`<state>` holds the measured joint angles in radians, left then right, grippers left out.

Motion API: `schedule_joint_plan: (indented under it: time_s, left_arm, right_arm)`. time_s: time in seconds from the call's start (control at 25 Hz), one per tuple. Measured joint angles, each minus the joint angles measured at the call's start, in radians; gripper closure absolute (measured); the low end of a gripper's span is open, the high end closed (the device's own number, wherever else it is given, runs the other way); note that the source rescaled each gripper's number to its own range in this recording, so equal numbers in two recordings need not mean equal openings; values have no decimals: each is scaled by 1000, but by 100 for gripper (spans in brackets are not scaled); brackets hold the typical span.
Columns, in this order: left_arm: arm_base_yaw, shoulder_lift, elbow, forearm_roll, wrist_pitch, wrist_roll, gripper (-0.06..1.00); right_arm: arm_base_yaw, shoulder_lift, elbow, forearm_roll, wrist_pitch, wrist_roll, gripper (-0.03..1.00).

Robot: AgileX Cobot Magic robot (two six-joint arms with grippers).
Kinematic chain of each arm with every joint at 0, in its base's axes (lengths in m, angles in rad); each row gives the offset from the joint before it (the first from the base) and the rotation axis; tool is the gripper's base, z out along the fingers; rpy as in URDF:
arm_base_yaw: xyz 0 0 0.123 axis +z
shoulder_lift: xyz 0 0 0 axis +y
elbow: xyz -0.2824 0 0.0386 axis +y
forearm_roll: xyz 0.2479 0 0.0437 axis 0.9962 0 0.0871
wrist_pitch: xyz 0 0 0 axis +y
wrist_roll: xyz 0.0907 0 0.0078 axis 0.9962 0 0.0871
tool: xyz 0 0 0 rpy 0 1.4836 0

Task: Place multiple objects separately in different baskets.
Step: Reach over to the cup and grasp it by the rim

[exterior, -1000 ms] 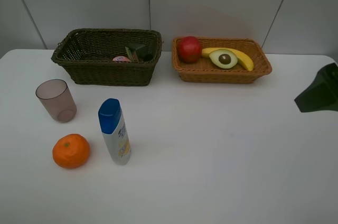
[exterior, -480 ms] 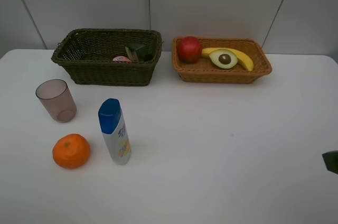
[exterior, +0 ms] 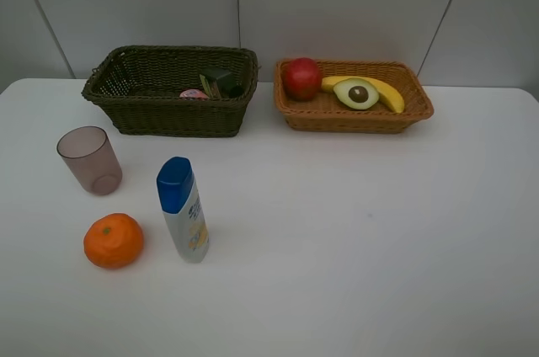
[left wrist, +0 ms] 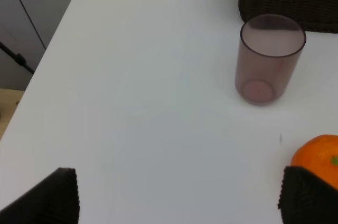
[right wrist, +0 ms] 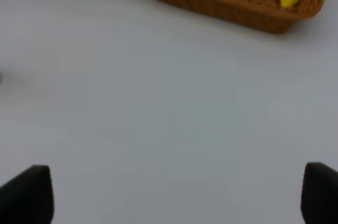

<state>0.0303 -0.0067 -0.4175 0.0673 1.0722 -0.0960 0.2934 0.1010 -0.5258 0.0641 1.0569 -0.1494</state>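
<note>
Cup (exterior: 89, 160), orange (exterior: 113, 240) and white bottle (exterior: 183, 210) sit on my bench (exterior: 354, 231) (apple (exterior: 301, 78), avocado (exterior: 357, 93), banana (exterior: 390, 96) in the tan basket (exterior: 354, 119)). I see left claw (left wrist: 182, 197) and right claw (right wrist: 171, 192) spread wide, empty.

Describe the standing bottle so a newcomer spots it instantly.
Find the dark basket at the back left of the white table. In front of it sit a pinkish cup, an orange and the bottle. The bottle is rightmost and tallest: white, blue cap.

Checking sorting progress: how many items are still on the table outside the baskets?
3: the pinkish cup before the dark basket, the orange farther forward, the blue-capped bottle upright beside it. None looks hidden.
</note>
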Motion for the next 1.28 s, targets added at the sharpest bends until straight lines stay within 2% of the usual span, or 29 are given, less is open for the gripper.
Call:
schedule_joint_plan:
  time_s: [0.12,0.36,0.76,1.28]
  left_arm:
    - [0,0,0,0,0,0,-5]
    - [0,0,0,0,0,0,-5]
    - [0,0,0,1,0,0,-5]
    - [0,0,0,1,0,0,-5]
  right_arm:
    - [-17,-40,0,-1,0,1,-2]
    - [-149,-47,0,-3,0,1,-2]
    - [-277,-98,0,-3,0,1,-2]
    - [-342,-105,5,-2,0,1,-2]
